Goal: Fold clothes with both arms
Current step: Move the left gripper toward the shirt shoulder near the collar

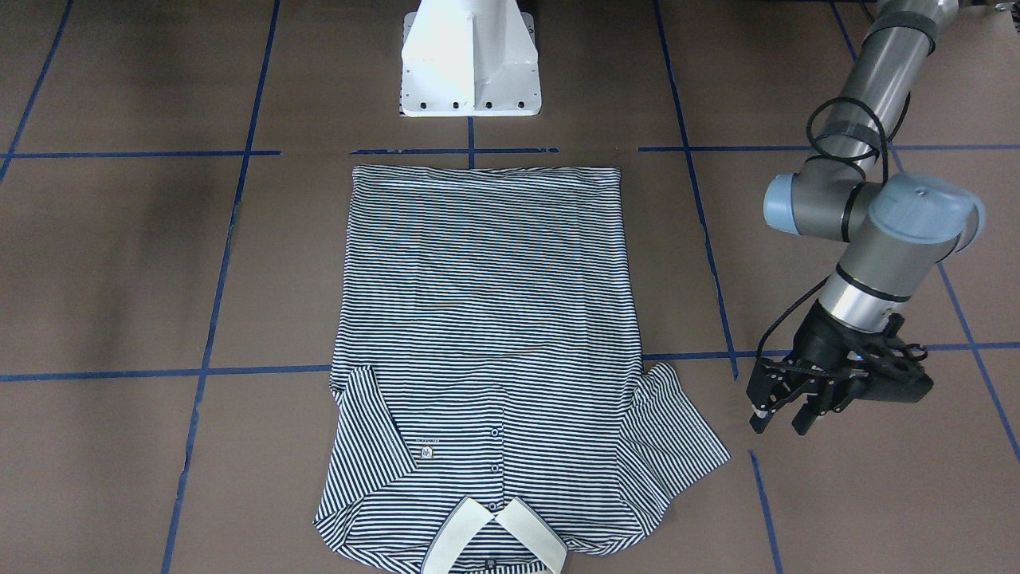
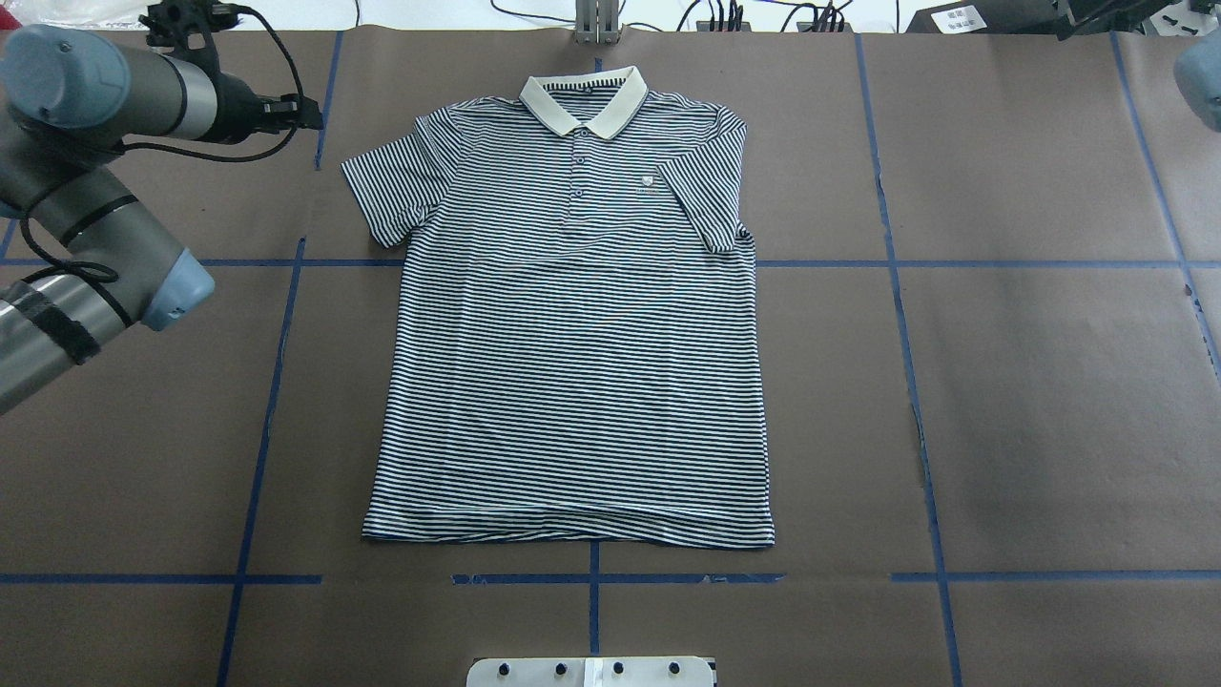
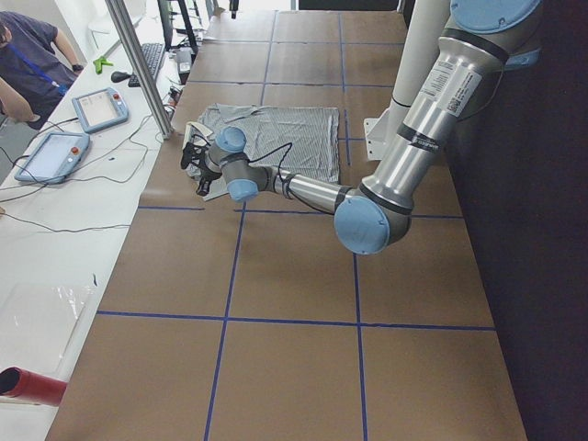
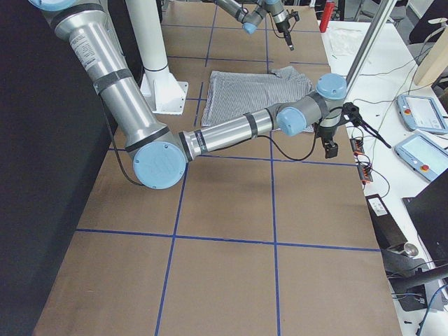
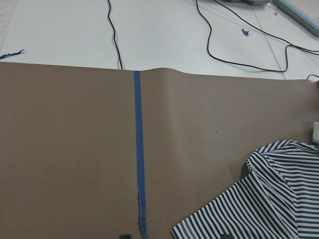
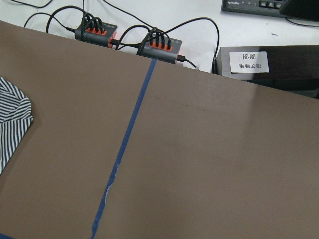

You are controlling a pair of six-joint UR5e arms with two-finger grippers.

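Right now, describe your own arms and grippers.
Both the left arm and the right arm are round grey metal tubes with light blue joint caps, dark tape bands, a white printed label each and looping black cables. The left gripper and the right gripper are black. The left one shows two blocky fingers.

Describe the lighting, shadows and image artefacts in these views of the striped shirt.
Exterior front-facing view: curved moiré ripples cross the polo shirt near its hem, and soft dark shadows lie on the table at the view's left. Overhead exterior view: even light, stripes crisp, one faint dark patch at the table's right. Exterior left view: the right side is nearly black.
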